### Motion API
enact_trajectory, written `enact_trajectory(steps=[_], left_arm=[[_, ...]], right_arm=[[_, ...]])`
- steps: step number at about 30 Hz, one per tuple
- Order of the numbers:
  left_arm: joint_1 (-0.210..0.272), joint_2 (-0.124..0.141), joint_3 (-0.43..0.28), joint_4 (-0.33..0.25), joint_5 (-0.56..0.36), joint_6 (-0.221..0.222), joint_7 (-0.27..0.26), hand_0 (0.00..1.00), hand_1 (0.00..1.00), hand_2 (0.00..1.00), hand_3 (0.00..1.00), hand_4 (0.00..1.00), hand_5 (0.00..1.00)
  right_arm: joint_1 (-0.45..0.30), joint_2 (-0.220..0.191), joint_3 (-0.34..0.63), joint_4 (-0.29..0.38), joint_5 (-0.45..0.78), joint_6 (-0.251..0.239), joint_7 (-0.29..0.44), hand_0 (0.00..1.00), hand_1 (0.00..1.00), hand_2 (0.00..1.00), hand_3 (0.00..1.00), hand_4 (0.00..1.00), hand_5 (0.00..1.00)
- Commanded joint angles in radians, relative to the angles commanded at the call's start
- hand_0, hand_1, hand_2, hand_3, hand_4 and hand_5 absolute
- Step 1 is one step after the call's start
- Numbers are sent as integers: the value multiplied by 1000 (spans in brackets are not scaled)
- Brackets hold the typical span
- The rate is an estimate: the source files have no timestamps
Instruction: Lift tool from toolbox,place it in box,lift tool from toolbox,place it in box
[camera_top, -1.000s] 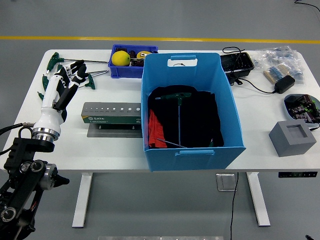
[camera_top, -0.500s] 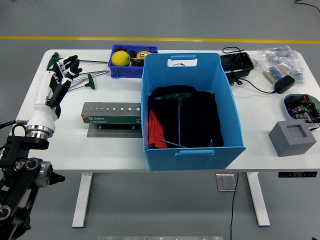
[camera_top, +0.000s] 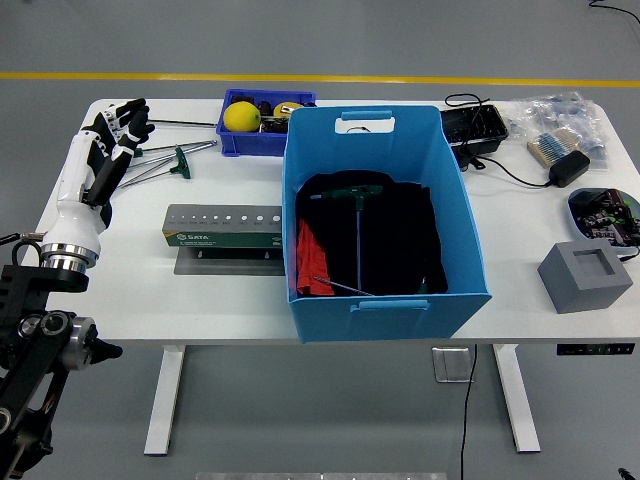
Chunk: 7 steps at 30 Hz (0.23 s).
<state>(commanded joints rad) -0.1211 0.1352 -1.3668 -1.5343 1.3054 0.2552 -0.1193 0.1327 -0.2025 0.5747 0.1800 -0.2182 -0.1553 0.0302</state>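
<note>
Overhead, from the head view, only the left hand (camera_top: 112, 135) shows, reaching in over the far-left corner of the white desk (camera_top: 120, 290); its fingers are spread and loose and hold nothing, and the right hand is out of sight. Just beside those fingertips, to their right, lie the green-handled T-wrenches (camera_top: 165, 160), loose on the desk with their long steel shafts running roughly left to right, slanting a little toward the small blue bin (camera_top: 262, 140) that holds a yellow ball (camera_top: 241, 116). One green handle sits close under the fingers, another stands near the middle of the shafts. Nearer the front edge lies the grey toolbox (camera_top: 224, 229), a long low case set crosswise, well apart from the hand. The big blue box (camera_top: 385, 225) stands in the middle of the desk, to the right of hand and tools alike, and one T-wrench (camera_top: 357, 235) already lies inside it on dark cloth, its shaft pointing toward the near wall. My judgement is that one placement is done and the second pick is at hand: the wrenches lie immediately right of the hand, so a short reach across their long axis would close on a shaft, then a carry rightward to the box.
</note>
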Motion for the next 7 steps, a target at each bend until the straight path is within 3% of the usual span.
enact_trajectory(steps=[1, 7], left_arm=[[2, 3, 3, 0, 1, 2, 2, 746, 745, 792, 760, 916, 778], [21, 10, 11, -5, 6, 3, 4, 746, 745, 792, 760, 916, 778]], right_arm=[[-2, 2, 26, 0, -31, 12, -8, 741, 730, 764, 589, 792, 692], [-20, 15, 174, 0, -196, 96, -80, 741, 730, 764, 589, 792, 692]])
